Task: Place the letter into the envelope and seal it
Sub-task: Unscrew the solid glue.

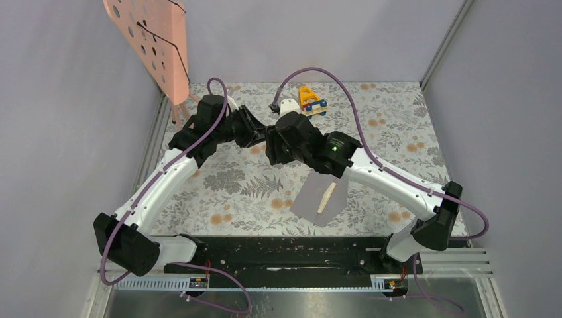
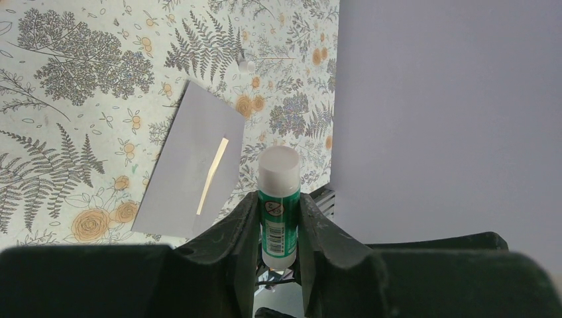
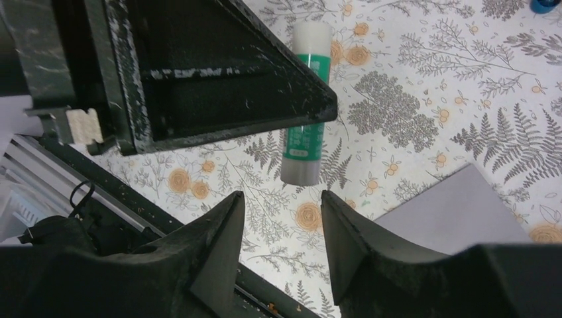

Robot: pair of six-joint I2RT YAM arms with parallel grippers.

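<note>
The grey-lilac envelope (image 1: 310, 202) (image 2: 189, 165) (image 3: 457, 209) lies flat on the floral table, in front of both grippers. A thin tan strip (image 1: 327, 197) (image 2: 213, 174) shows on it, apparently an edge of the letter. My left gripper (image 1: 255, 136) (image 2: 278, 197) is shut on a green glue stick (image 2: 278, 169) whose white end points forward, held above the table beside the envelope. My right gripper (image 1: 278, 142) (image 3: 281, 195) faces it, open, its tips just short of the glue stick's (image 3: 301, 156) lower end and touching nothing.
A yellow and blue toy (image 1: 311, 101) stands at the back of the table. A pink perforated board (image 1: 149, 40) leans at the back left. The black base rail (image 1: 278, 252) runs along the near edge. Grey walls enclose the table.
</note>
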